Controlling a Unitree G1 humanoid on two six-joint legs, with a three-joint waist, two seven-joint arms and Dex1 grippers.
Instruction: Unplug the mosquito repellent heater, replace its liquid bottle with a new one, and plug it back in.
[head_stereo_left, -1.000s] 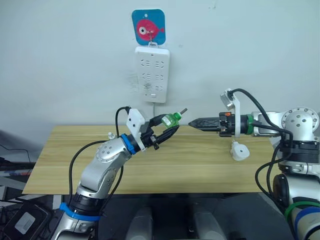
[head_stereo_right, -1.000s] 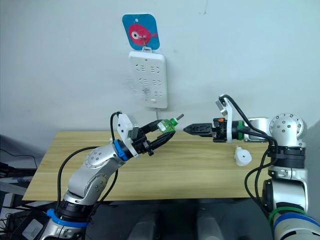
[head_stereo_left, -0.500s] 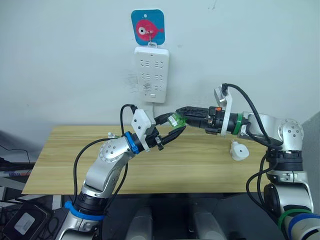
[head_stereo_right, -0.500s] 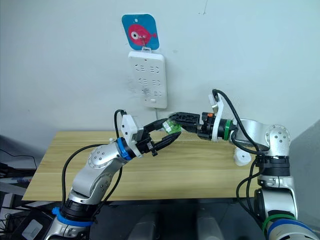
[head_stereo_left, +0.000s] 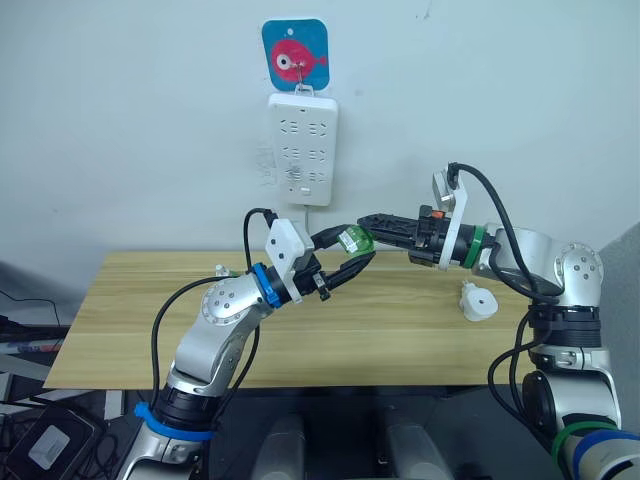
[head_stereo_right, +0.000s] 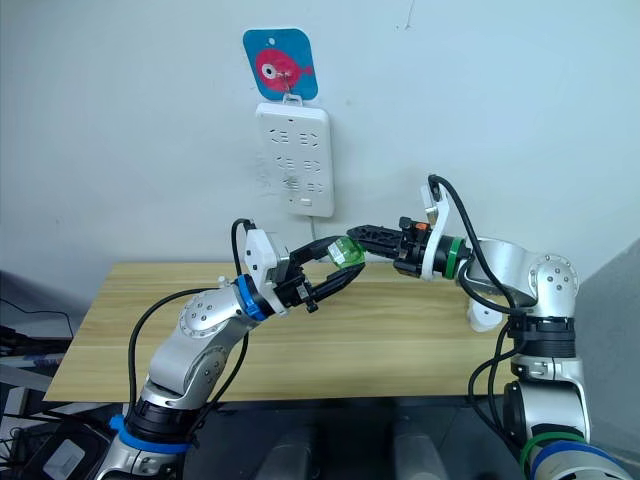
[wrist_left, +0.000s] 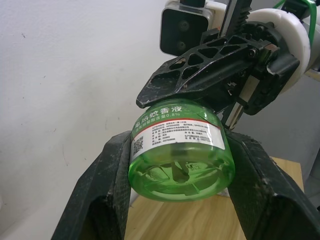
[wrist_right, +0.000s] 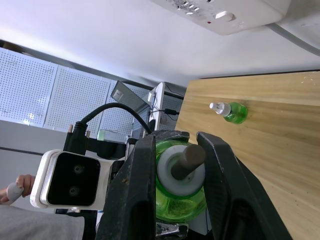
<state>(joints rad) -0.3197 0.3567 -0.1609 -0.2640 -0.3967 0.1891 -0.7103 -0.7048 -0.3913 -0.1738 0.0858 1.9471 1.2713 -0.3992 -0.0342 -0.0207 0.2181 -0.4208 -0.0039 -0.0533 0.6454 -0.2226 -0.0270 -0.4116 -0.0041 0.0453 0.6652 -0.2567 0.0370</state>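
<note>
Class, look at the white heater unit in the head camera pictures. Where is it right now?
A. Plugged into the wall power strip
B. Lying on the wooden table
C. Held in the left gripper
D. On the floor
B: the heater lies on the table, under the right arm.

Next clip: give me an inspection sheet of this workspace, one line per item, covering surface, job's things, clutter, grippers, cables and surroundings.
Surface: light wooden table, mostly bare.
Job's things: small white rounded heater lies unplugged on the table at the robot's right; green clear plastic liquid bottle held in the air; second small green bottle with a white cap stands on the table.
Clutter: nothing seen.
Grippers: left gripper clamps the green bottle's body; right gripper has its fingers on either side of the bottle's neck.
Cables: black cables run along both arms.
Surroundings: white multi-socket power strip hangs on the wall under a blue-and-red fish hook.
</note>
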